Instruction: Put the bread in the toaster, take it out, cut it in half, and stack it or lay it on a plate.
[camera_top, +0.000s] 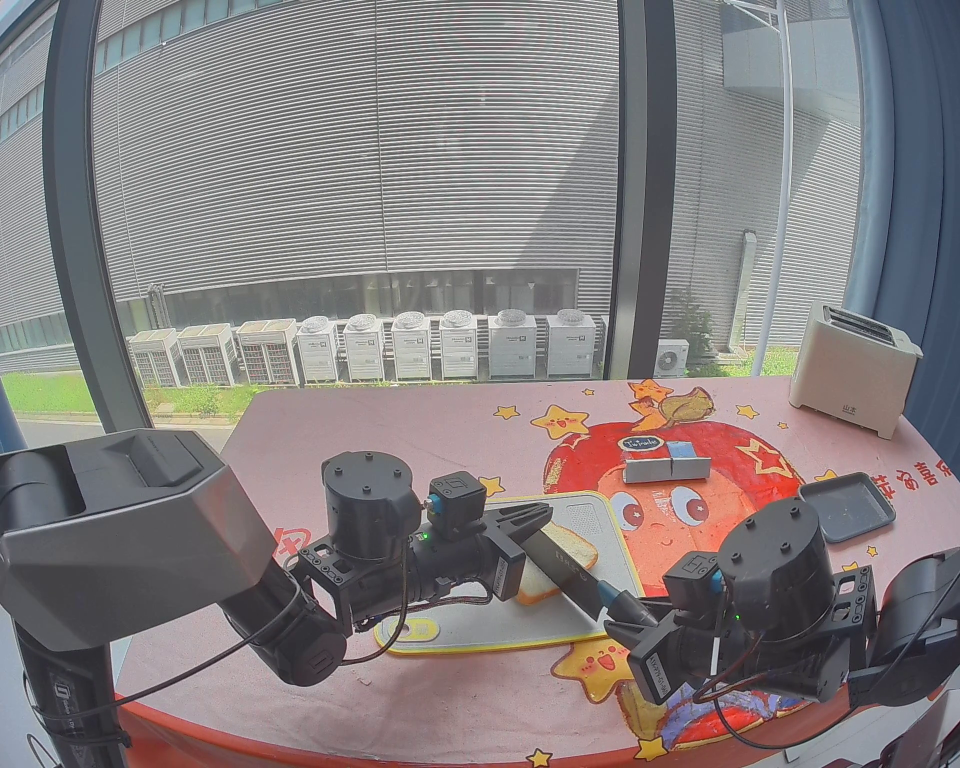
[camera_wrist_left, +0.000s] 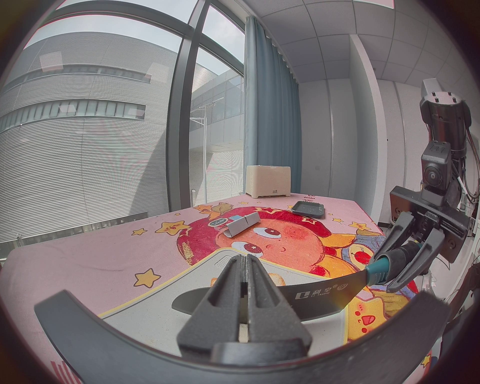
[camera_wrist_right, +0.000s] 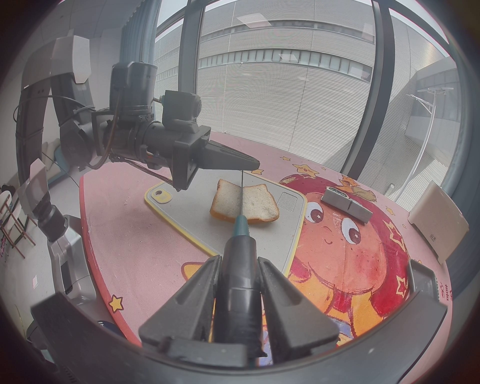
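One table (camera_top: 400, 425), pink-clothed, carries everything. One cutting board (camera_wrist_right: 195, 220) lies at its near edge, within reach of both my arms. One toaster (camera_top: 853, 368) stands at the far right corner, well apart from the board; judging by this, toasting is done and cutting is the step in hand. Two grippers:

- My left gripper (camera_wrist_left: 245, 265) hangs just over the board's left side, its jaws pressed together on nothing. It is close to the slice, probably to steady it, though I cannot tell whether it touches.
- My right gripper (camera_wrist_right: 239, 260) has its jaws clamped on the handle of one knife (camera_wrist_left: 320, 295). The blade is set edge-down across the slice's middle, so that the cut gives equal halves.

One dark plate (camera_top: 845, 505) waits to the right of the board for the halves. One slice of bread (camera_wrist_right: 257, 200) lies flat on the board, apparently whole. One grey knife block (camera_top: 665, 465) sits beyond the board.
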